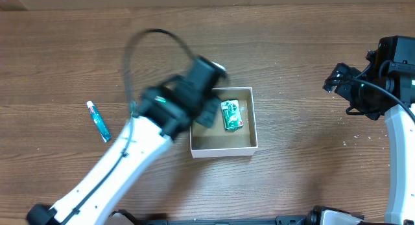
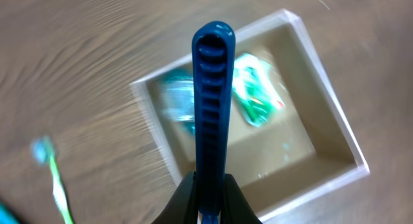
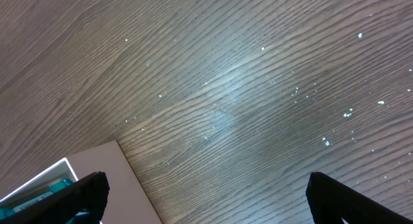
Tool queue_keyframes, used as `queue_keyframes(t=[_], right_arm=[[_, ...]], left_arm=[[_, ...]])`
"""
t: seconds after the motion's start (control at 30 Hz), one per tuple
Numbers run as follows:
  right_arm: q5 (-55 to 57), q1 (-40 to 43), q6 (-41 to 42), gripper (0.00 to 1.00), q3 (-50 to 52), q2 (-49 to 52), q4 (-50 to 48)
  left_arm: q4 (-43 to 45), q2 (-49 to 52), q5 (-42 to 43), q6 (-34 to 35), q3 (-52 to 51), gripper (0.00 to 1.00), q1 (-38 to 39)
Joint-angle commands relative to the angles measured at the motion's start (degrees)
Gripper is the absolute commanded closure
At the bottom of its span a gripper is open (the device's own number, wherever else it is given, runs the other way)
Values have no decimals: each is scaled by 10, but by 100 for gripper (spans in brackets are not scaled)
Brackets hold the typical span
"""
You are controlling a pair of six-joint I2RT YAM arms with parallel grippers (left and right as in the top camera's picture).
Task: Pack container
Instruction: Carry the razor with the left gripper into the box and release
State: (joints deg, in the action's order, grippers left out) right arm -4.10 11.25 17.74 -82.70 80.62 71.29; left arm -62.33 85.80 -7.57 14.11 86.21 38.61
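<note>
The container (image 1: 253, 124), a small white-walled box with a brown floor, sits mid-table. A green packet (image 1: 231, 115) lies inside it. My left gripper (image 1: 206, 112) hovers over the container's left edge, blurred by motion. In the left wrist view it (image 2: 210, 193) is shut on a dark blue ribbed handle (image 2: 213, 88) that points out over the container (image 2: 337, 114). The green packet (image 2: 257, 93) and a blurred teal item (image 2: 177, 101) lie inside. My right gripper (image 1: 338, 83) is open and empty (image 3: 213, 204) off to the right, over bare wood.
A teal and white tube (image 1: 99, 121) lies on the table left of the left arm; it shows blurred in the left wrist view (image 2: 55, 179). A white corner with something teal (image 3: 58, 179) shows at the right wrist view's lower left.
</note>
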Motion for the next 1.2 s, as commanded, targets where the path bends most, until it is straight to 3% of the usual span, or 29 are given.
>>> queue_keyframes(t=[0.0, 0.2, 0.37, 0.43, 0.5, 0.63, 0.8, 0.97, 1.0, 1.07, 1.1, 1.17], right_arm=[[-1, 0, -6, 0, 4, -1, -3], [-1, 0, -9, 0, 4, -1, -2], [-1, 0, -9, 0, 4, -1, -2], [-1, 0, -9, 0, 4, -1, -2], [-1, 0, -9, 0, 4, -1, -2], [-1, 0, -9, 0, 4, -1, -2], [-1, 0, -9, 0, 4, -1, -1], [0, 0, -13, 0, 4, -1, -1], [0, 0, -14, 0, 4, -1, -1], [0, 0, -15, 0, 4, -1, -3], [0, 0, -15, 0, 4, -1, -3], [0, 0, -15, 0, 4, -1, -3]], left_arm=[[10, 54, -29, -101, 1, 96, 65], [7, 189, 0, -104, 1, 96, 83], [-5, 256, -5, -231, 1, 91, 83], [6, 257, -5, -266, 1, 83, 82], [11, 257, -3, -270, 1, 69, 82], [0, 257, -4, -269, 2, 55, 83], [-81, 215, -19, -186, 58, 53, 89], [-117, 69, -21, -132, 84, 44, 86], [-131, 38, -28, -110, 84, 36, 71], [-156, -1, -57, -71, 84, 32, 27], [-166, -15, -66, -54, 84, 20, -8], [-177, -23, -63, -27, 83, 18, -113]])
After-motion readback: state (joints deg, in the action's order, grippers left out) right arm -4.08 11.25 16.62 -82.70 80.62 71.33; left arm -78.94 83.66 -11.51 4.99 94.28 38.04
